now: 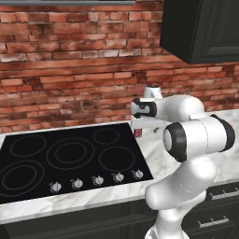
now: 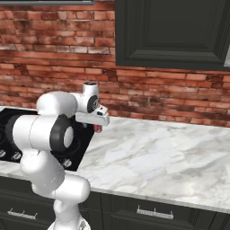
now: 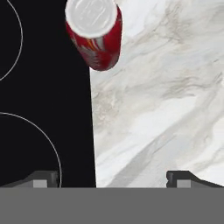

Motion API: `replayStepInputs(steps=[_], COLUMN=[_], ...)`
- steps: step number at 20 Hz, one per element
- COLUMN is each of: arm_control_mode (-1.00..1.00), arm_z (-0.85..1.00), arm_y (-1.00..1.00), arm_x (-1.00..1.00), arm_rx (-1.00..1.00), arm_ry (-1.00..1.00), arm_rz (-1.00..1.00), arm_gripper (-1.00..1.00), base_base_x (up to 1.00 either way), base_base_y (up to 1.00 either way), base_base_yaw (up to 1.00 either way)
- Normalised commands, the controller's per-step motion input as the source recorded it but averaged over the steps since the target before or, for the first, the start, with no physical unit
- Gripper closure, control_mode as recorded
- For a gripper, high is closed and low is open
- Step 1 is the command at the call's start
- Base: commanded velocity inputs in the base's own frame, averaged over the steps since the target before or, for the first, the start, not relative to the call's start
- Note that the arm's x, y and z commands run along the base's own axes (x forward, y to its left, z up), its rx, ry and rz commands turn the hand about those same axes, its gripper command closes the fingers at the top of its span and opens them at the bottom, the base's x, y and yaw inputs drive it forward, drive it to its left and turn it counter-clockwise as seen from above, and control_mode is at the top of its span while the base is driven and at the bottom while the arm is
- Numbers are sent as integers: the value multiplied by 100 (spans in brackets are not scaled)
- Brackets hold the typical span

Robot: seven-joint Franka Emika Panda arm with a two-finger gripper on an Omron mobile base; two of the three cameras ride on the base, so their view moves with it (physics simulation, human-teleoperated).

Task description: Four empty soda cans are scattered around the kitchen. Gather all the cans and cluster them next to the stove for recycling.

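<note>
Hand view: on my left I see the stove (image 3: 43, 96), black glass with thin burner rings, running under the left fingertip (image 3: 41, 179). A can (image 3: 94, 33) stands upright ahead of the jaws, on the counter just right of the stove's edge, apart from both fingers. My gripper (image 3: 111, 179) has its jaws spread wide, holding nothing. Right of the can I see bare marble.
</note>
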Motion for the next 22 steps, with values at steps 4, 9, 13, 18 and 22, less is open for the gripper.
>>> replayStepInputs(steps=[4,9,13,18,22], arm_control_mode=[-100,-100,-100,-100,-100], arm_z=[38,44,39,32,16], arm_y=[-3,-5,-3,0,-3], arm_x=[-88,-75,-54,-45,-38], arm_rx=[0,0,0,0,0], arm_ry=[-10,-2,-3,-9,-10], arm_rz=[-7,-12,-7,0,8], arm_gripper=[-100,-100,-100,-100,-100], base_base_x=[0,0,0,0,0], base_base_y=[0,0,0,0,0], base_base_yaw=[0,0,0,0,0])
